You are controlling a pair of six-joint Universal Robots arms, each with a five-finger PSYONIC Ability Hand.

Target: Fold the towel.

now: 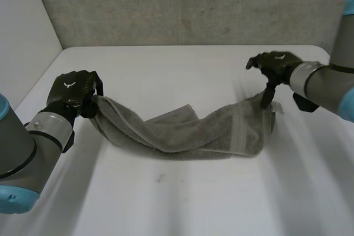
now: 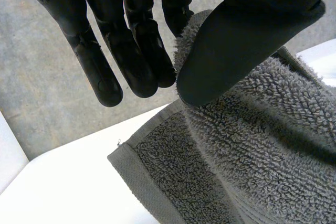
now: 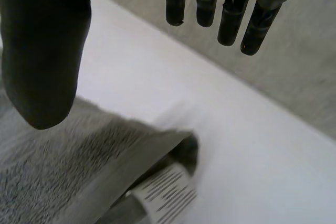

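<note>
A grey towel (image 1: 188, 134) lies bunched in a long strip across the middle of the white table. My left hand (image 1: 74, 89) holds its left end lifted slightly off the table. In the left wrist view the thumb (image 2: 236, 40) pinches the towel (image 2: 252, 145) edge against the fingers (image 2: 126, 51). My right hand (image 1: 276, 64) hovers just above the towel's right end, thumb pointing down at it. In the right wrist view its thumb (image 3: 42, 51) and fingers (image 3: 231, 14) stand apart, holding nothing. The towel (image 3: 63, 171) corner and its white label (image 3: 165, 195) lie below the palm.
The white table (image 1: 182, 203) stretches bare in front of and behind the towel. A grey concrete wall (image 1: 193, 9) runs along the back edge, and a white panel (image 1: 22, 31) closes the left side.
</note>
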